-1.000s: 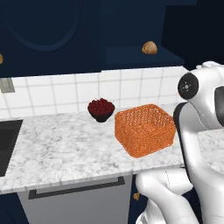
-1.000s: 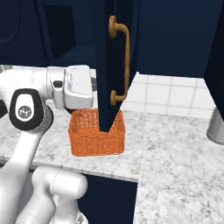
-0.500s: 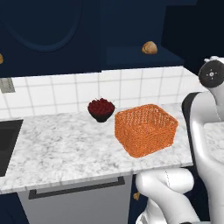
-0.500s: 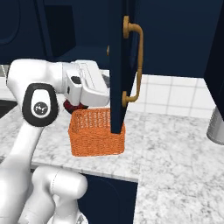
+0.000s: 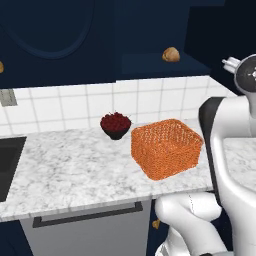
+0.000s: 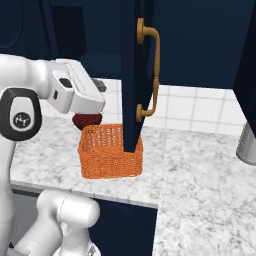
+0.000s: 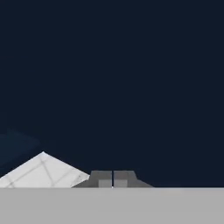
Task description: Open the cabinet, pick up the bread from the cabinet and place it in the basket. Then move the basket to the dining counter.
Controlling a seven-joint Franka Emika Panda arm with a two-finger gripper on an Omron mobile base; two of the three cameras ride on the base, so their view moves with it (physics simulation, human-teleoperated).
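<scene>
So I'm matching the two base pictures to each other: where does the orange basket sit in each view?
Left base view: basket right of centre on the marble worktop, beside the bowl of berries.
Right base view: left of centre, partly behind the open cabinet door.
Hand view: not in it.
Shared landmark: the bowl of berries.

Navy cabinet with brass handle, orange mesh basket, tan cabinet knobs, white-grey marbled worktop.
</scene>
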